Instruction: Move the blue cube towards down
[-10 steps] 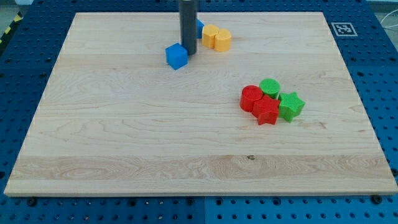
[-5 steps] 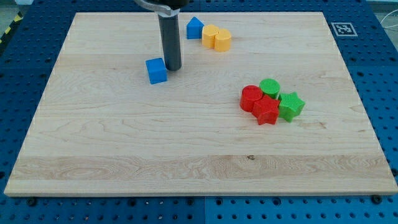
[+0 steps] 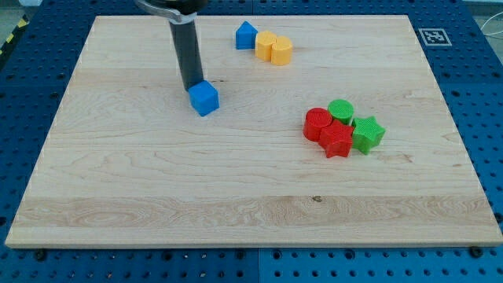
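Observation:
The blue cube (image 3: 204,98) sits on the wooden board (image 3: 157,181) in the upper left part of the view. My dark rod comes down from the view's top, and my tip (image 3: 191,86) touches the cube's upper left side, just above and to the left of it.
A second blue block with a peaked top (image 3: 246,35) sits near the view's top beside two yellow blocks (image 3: 274,48). At the right middle lie a red cylinder (image 3: 317,123), a red star (image 3: 336,140), a green cylinder (image 3: 341,111) and a green star (image 3: 367,134), clustered together.
My tip has swung from the cube's right side round to its upper left. The blue cube has moved down the view, first left, then slightly right.

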Tool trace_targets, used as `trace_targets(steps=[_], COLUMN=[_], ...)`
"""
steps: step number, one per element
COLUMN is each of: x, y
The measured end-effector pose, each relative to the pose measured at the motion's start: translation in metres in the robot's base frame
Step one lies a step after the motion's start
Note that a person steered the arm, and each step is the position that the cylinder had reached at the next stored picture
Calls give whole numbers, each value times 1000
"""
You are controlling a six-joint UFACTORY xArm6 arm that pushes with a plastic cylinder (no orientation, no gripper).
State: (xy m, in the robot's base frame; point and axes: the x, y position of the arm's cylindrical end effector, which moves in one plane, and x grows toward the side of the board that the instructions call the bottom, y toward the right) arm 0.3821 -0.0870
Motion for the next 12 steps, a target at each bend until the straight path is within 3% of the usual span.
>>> trace_targets(steps=[2, 3, 5, 8, 9, 12], x=[-2, 17, 94, 23, 30, 121], y=[15, 46, 72, 56, 34, 27])
